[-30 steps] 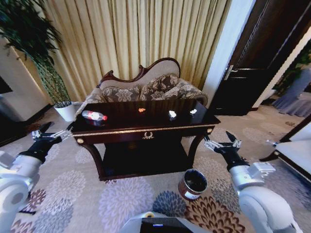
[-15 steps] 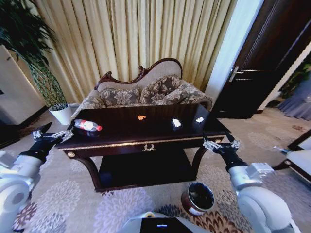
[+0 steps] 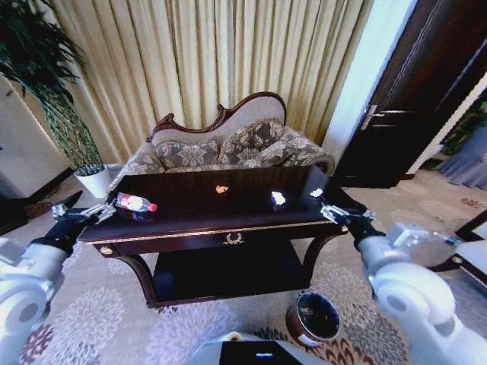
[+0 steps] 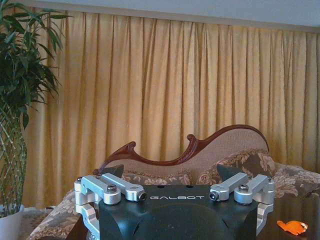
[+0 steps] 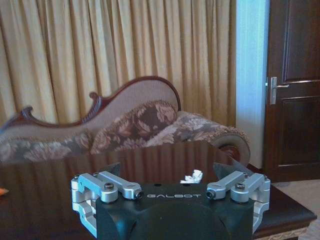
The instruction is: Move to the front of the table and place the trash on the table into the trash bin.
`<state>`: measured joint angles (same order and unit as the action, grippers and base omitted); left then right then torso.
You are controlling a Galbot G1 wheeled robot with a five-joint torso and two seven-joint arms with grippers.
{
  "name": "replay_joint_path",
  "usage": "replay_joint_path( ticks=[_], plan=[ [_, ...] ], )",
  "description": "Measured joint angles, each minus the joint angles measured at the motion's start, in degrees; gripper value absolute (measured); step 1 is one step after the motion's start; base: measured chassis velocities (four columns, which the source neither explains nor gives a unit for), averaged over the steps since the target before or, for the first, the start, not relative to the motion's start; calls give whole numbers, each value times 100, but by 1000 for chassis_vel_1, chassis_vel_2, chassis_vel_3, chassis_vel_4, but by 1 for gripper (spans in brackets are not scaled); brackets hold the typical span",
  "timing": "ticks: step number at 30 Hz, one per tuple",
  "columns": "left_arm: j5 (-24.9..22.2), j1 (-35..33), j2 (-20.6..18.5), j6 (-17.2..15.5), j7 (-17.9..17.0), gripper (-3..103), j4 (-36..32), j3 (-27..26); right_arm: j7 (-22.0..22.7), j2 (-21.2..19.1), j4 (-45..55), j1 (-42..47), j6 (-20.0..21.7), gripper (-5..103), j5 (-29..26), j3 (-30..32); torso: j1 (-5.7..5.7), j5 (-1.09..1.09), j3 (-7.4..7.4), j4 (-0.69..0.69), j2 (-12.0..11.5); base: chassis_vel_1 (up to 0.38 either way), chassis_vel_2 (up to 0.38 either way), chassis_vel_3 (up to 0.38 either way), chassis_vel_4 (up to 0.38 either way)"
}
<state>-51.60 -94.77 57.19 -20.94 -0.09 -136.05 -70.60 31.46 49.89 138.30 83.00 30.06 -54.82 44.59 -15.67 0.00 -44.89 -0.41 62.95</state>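
Since a second ago I have rolled closer: the table (image 3: 228, 228) now fills more of my head view, the bin (image 3: 316, 319) has slid down to my lower right, and my right gripper (image 3: 332, 211) has come to the table's right corner.

From my head, my left gripper (image 3: 80, 213) hangs off the table's left end, fingers spread and empty, with the bottle (image 3: 135, 203) lying just beyond their tips. My right fingers are spread too, the nearest white scrap (image 3: 316, 192) just ahead of them, another white scrap (image 3: 278, 198) farther in, the orange scrap (image 3: 221, 189) well beyond. The bin stands on the carpet below my right arm; its dark inside looks empty, though I cannot be sure.

From my left wrist, my open fingers frame the sofa (image 4: 200, 160), the orange scrap off to one side.

From my right wrist, a white scrap sits between my spread fingertips, farther along the tabletop.

I judge the risks: the bottle may roll off the edge if nudged, and small scraps may slip my pinch or miss the low bin.
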Motion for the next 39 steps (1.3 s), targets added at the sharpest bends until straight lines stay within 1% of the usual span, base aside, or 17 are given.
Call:
replay_joint_path(
  ticks=[1, 3, 4, 7, 8, 9, 11, 14, 15, 18, 20, 21, 24, 30, 32, 35, 39],
  plan=[
    [0, 0, 0, 0, 0, 100, 0, 0, 0, 0, 0, 0, 0, 100, 0, 0, 0, 0, 0, 0, 0, 0, 0, 0, 0],
    [48, -21, 36, -1, -3, 100, -7, 18, -257, -357, -470, -290, -114, 100, 147, -175, 1, -1, 0, 1, 0, 0, 0, 0, 0],
    [48, -21, 36, -1, -3, 100, -7, 18, -257, -357, -470, -290, -114, 100, 147, -175, 1, -1, 0, 1, 0, 0, 0, 0, 0],
    [108, -25, 51, -1, -7, 100, -7, 66, -699, -766, -1089, -715, -252, 100, 310, -349, 2, 2, 1, 1, 1, 0, 0, 0, 0],
    [108, -25, 51, -1, -7, 100, -7, 66, -699, -766, -1089, -715, -252, 100, 310, -349, 2, 2, 1, 1, 1, 0, 0, 0, 0],
    [122, -17, 51, -2, -9, 100, -7, 87, -853, -921, -1288, -897, -253, 100, 331, -415, 2, 1, 1, 1, 1, 0, 0, 0, 0],
    [156, 13, 39, -26, -36, 100, -3, 131, -1038, -1159, -1584, -1285, -154, 100, 229, -563, 1, 1, 1, 0, 0, 0, 0, 0, 0],
    [180, 37, 30, -47, -60, 100, 12, 162, -1070, -1218, -1702, -1447, -97, 100, 134, -633, 1, 1, 1, 0, 0, 0, 0, 0, 0],
    [214, 90, 15, -95, -101, 100, 38, 230, -1076, -1278, -1916, -1743, 16, 100, -24, -777, 2, -1, 1, 1, 1, 0, 0, 0, 0],
    [266, 152, -1, -130, -161, 100, 64, 345, -986, -1295, -2232, -2177, 173, 100, -264, -1007, 2, -1, 1, 0, 1, 0, 0, 0, 0],
    [351, 203, -19, -142, -195, 100, 107, 504, -723, -1275, -2581, -2657, 340, 100, -669, -1313, 1, 1, 1, 1, 1, 0, 0, 0, 0],
    [351, 203, -19, -142, -195, 100, 107, 504, -723, -1275, -2581, -2657, 340, 100, -669, -1313, 1, 1, 1, 1, 1, 0, 0, 0, 0],
    [441, 282, -60, -154, -248, 100, 184, 710, -475, -1217, -2994, -3238, 508, 100, -965, -1743, 1, -1, 1, 0, 0, 0, 0, 0, 0],
    [468, 378, -146, -178, -338, 100, 264, 884, -262, -991, -3388, -3805, 674, 100, -903, -2311, 2, -1, 1, 1, 1, 0, 0, 0, 0],
    [470, 413, -204, -205, -357, 100, 305, 967, -58, -758, -3673, -4109, 789, 100, -773, -2698, 1, -1, 1, 2, 1, 0, 0, 0, 0],
    [471, 456, -234, -212, -363, 100, 353, 1010, 111, -606, -3827, -4218, 846, 100, -689, -2912, 1, 0, 1, 1, 0, 0, 0, 0, 0],
    [482, 509, -244, -221, -368, 100, 399, 1053, 155, -510, -3997, -4233, 857, 100, -517, -3023, 2, 0, 1, 1, 1, 0, 0, 0, 0]
  ],
)
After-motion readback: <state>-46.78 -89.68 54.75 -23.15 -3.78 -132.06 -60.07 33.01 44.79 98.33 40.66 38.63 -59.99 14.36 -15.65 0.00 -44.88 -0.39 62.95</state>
